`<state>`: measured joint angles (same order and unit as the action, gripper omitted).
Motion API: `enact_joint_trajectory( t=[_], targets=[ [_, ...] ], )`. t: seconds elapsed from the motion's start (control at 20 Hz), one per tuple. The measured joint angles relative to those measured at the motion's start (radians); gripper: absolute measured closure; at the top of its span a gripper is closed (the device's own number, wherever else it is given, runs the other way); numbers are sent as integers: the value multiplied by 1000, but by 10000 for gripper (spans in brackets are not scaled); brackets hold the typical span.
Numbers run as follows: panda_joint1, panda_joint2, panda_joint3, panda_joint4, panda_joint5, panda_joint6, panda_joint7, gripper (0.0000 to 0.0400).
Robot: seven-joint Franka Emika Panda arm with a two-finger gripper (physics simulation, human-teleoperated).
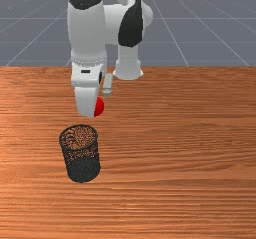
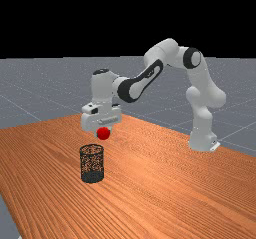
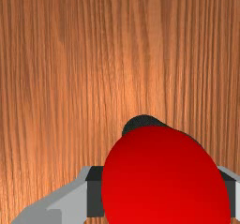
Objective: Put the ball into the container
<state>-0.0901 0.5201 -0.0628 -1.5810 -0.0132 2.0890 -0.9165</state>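
Wrist view: gripper (image 3: 162,197) closed on the red ball (image 3: 164,171), both fingers (image 3: 95,198) touching it from opposite sides. Behind the ball, part of the dark mesh container (image 3: 143,122) showed. In the far view the ball hung in the air, higher than the container's rim (image 2: 81,153) and toward the far view's right of its middle. The container stood upright on the table (image 1: 175,148); front view put the ball on the arm (image 1: 87,38) side of the mouth. Carrying step judged under way, drop not yet due.

Risks, judged:
1. Early release. Ball appeared offset from the mouth; it would probably strike the rim or miss and roll off across the flat wood.
2. Early lowering. Same offset; ball or fingers could catch the rim and tip the container, which looked light.
3. Slip. Flat pads on a round surface left small contact; a jerky move could work the ball loose.

Markings: no brand, label or writing legible; a dark patch (image 1: 85,71) on the hand carried no readable letters.
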Motion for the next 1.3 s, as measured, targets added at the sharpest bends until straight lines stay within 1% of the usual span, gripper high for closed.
enact_joint_trajectory(
  t=[0.15,0.25,0.3,0.35,0.45,0.6,0.65,0.7,0.75,0.85,0.9,0.95,1.0,1.1,1.15,1.2,1.25,1.3],
  targets=[
    [5,45,-4,73,-9,-27,9,121],
    [-4,52,-4,81,-5,-29,-7,121],
    [-17,66,1,106,9,-54,-29,121],
    [-27,62,1,97,9,-38,-53,121],
    [-44,72,-2,111,12,-43,-78,121],
    [-51,79,-9,149,11,-95,-68,121],
    [-51,104,-10,198,10,-130,-66,120],
    [-64,101,3,186,37,-102,-82,121],
    [-65,113,5,207,39,-111,-82,121],
    [-61,110,7,198,42,-108,-74,121],
    [-47,116,-3,216,17,-133,-58,121],
    [-46,132,-4,245,22,-130,-45,120],
    [-43,143,-3,266,17,-158,-47,121],
    [-34,139,0,249,17,-139,-39,121],
    [-29,135,-2,224,11,-106,-34,121],
    [-28,149,1,247,15,-141,-28,121],
    [-24,152,2,245,14,-135,-27,121],
    [-13,151,-8,233,-5,-105,-13,121]
  ],
)
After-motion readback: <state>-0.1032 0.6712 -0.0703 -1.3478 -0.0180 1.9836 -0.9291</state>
